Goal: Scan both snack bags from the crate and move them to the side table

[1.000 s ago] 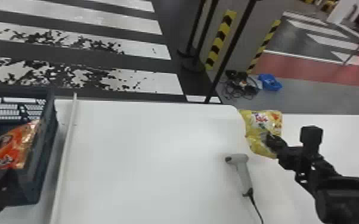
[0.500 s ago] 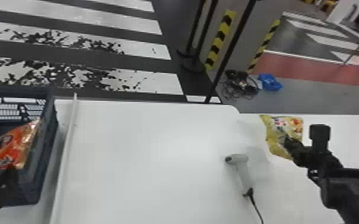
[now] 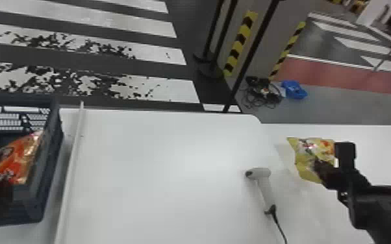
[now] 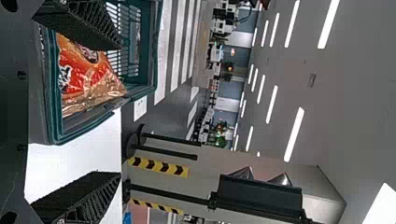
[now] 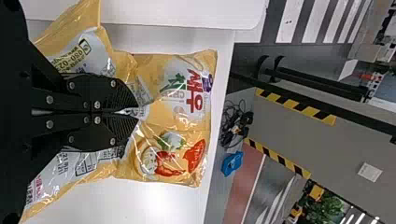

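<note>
My right gripper holds the yellow snack bag over the side table at the right. In the right wrist view the fingers of the right gripper are closed on the middle of the yellow bag. The orange snack bag lies in the dark crate at the far left. My left gripper is at the crate's near side. In the left wrist view the left gripper has its fingers wide apart, with the orange bag in the crate beyond them.
A grey handheld scanner with a black cable rests on the white main table, left of the right arm. A long white bar runs beside the crate. Black poles stand behind the tables.
My right gripper has moved to the right with the yellow bag, from the edge of the main table to over the side table. The left gripper and the orange bag look unchanged.
</note>
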Motion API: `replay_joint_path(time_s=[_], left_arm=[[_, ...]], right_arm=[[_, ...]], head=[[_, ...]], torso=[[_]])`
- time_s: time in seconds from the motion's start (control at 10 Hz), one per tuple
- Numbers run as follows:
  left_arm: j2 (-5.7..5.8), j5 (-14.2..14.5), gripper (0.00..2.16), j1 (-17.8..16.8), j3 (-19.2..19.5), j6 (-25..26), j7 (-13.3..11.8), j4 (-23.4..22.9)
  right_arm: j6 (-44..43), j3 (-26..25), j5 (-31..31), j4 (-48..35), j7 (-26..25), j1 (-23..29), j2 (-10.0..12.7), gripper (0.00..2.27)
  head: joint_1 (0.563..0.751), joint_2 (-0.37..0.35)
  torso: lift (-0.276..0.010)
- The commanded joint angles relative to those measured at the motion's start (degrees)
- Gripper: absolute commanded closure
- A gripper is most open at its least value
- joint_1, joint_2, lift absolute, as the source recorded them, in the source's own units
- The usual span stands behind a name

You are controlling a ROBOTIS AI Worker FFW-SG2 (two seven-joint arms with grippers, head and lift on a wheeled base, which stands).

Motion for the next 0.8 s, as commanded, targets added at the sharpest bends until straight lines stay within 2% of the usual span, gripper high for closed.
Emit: replay_joint_path(time_s=[0.0, 0.2, 0.4, 0.5, 0.7], left_arm=[[0.00, 0.01, 0.03, 0.01, 0.00, -0.06, 0.00, -0.39], [-0.09, 0.01, 0.03, 0.01, 0.00, 0.12, 0.09, -0.83], [-0.35, -0.08, 0.03, -0.08, 0.09, 0.29, 0.09, -1.53], [-0.44, -0.08, 0.03, -0.08, 0.09, 0.47, 0.18, -1.62], [-0.53, -0.25, 0.03, -0.08, 0.00, 0.47, 0.35, -1.62]], right_arm=[[0.36, -0.17, -1.79, -1.29, -0.26, 1.94, 0.03, 0.00], [2.12, -5.01, -5.04, -13.16, -1.84, 9.76, 1.00, 0.00], [7.04, -9.40, -7.15, -23.79, -1.84, 14.60, 2.23, 0.02], [8.80, -11.16, -8.56, -29.07, -1.84, 17.15, 3.28, 0.02], [13.55, -14.41, -11.55, -41.20, -0.87, 22.42, 7.24, 0.05]], head=[[0.695, -0.350], [0.695, -0.350], [0.695, -0.350], [0.695, -0.350], [0.695, -0.350]], torso=[[-0.095], [-0.095], [-0.095], [-0.095], [-0.095]])
